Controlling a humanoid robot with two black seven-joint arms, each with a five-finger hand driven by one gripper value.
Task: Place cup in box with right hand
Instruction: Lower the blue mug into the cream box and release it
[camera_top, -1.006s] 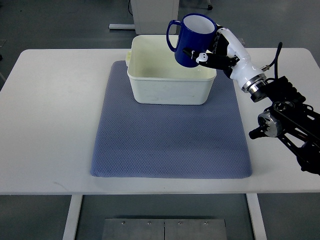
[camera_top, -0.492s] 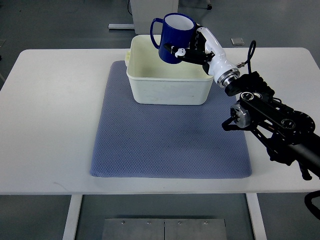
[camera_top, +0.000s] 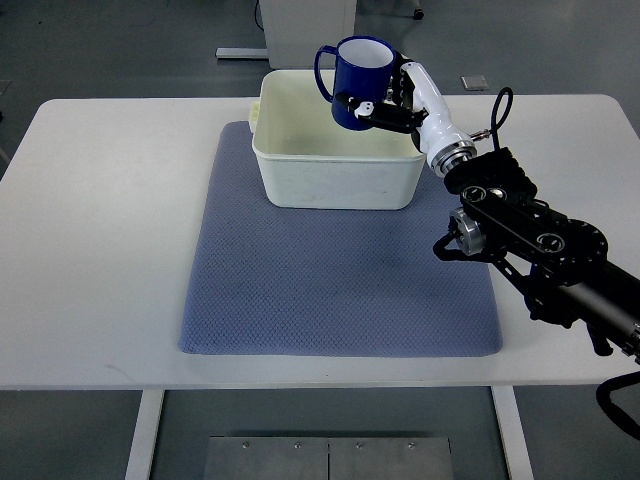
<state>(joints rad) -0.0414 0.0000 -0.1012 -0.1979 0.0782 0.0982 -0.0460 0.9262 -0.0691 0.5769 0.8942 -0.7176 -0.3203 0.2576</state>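
The right hand (camera_top: 392, 98) is clamped around a dark blue mug (camera_top: 358, 72), its fingers (camera_top: 375, 108) wrapped across the side of the cup, the white interior facing up and the handle sticking out toward the bench's left. Compared with a second ago, the mug has travelled leftward and away from the robot: then it hung over the box's right-hand rim, tilted, and now it sits more upright over the far right part of the cream plastic box (camera_top: 338, 170), apparently lower and within the rim's outline, though the steep view does not show whether its base has touched the box floor. The forearm has swung in with it, so the black elbow assembly now lies over the right edge of the blue-grey mat (camera_top: 320, 290) that covers the middle of the white bench (camera_top: 100, 230). The box stands on the far half of that mat and has not shifted. The left hand is out of sight. For the task this reads as the carry being essentially finished; what seems to remain is lowering the mug until it rests inside, then opening the fingers, taking care that the handle clears the far wall.
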